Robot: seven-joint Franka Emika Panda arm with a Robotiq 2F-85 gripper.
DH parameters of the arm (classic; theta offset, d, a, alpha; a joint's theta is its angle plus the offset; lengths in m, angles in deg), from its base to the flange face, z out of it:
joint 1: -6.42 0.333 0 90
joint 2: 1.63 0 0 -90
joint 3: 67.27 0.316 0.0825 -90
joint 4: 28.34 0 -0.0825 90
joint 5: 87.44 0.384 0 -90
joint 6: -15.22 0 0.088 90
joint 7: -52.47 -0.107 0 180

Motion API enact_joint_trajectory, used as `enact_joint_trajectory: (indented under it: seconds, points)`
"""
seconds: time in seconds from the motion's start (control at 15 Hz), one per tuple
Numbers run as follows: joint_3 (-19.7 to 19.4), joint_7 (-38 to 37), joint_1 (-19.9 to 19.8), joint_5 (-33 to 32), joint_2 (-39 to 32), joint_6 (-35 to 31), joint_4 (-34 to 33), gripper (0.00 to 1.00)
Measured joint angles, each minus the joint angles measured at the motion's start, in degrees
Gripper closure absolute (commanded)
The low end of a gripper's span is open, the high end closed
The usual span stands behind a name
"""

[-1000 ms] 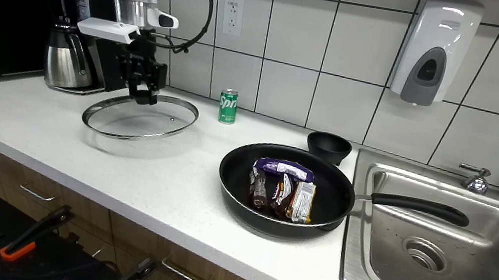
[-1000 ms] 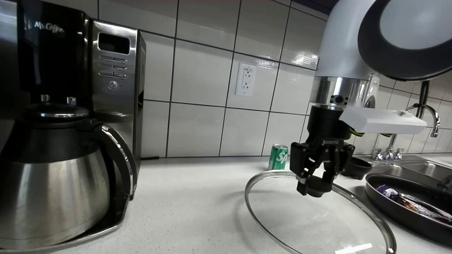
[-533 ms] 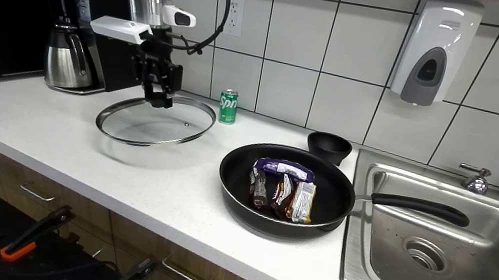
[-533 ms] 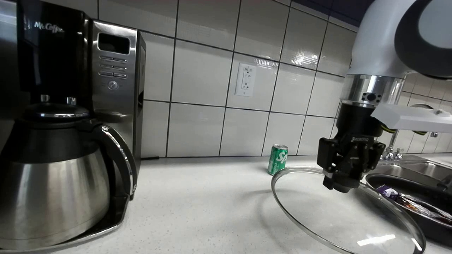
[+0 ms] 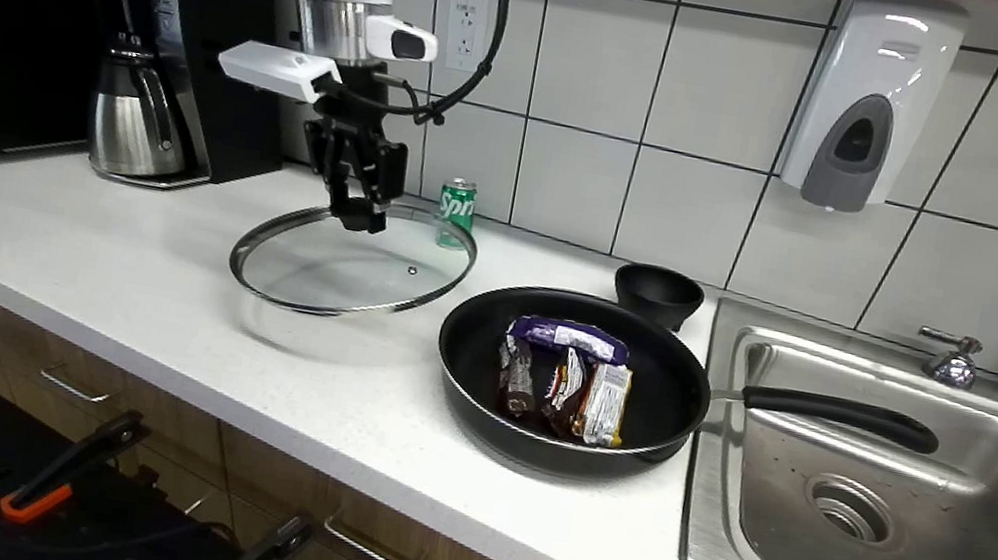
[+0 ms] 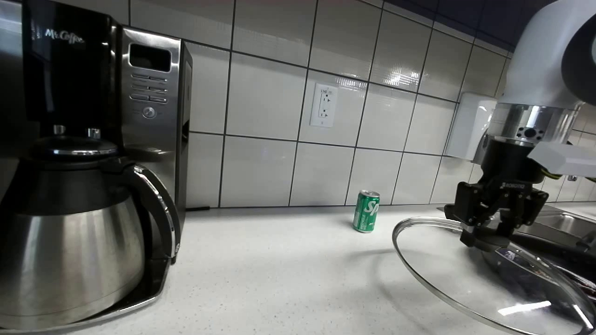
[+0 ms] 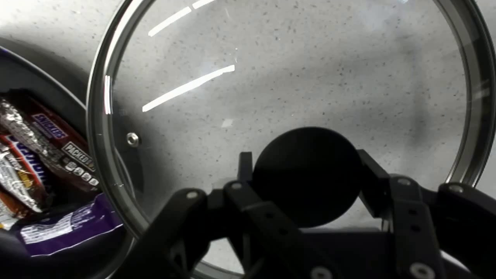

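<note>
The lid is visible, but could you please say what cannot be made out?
Wrist view: underside of the knob, hidden by its top.
Wrist view: pan, cut off by the left edge.
An exterior view: lid, cut off by the bottom edge.
An exterior view: print on white wrapper, too small.

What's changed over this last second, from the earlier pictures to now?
The gripper has carried the glass lid, held by its black knob, rightward in both exterior views, nearer the frying pan. Nothing was newly gripped or released. The frying pan, wrapped bars, green can and black bowl stayed put.
</note>
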Motion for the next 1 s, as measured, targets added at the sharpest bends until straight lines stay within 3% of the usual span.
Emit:
enact_joint_trajectory:
  seconds: [0.47, 1.0]
  points:
    - [-2.7, 2.0, -4.5, -1.1, 2.8, -0.6, 2.9, 0.61]
    - [-7.1, 9.9, -9.0, -1.0, 5.6, -0.6, 3.9, 0.61]
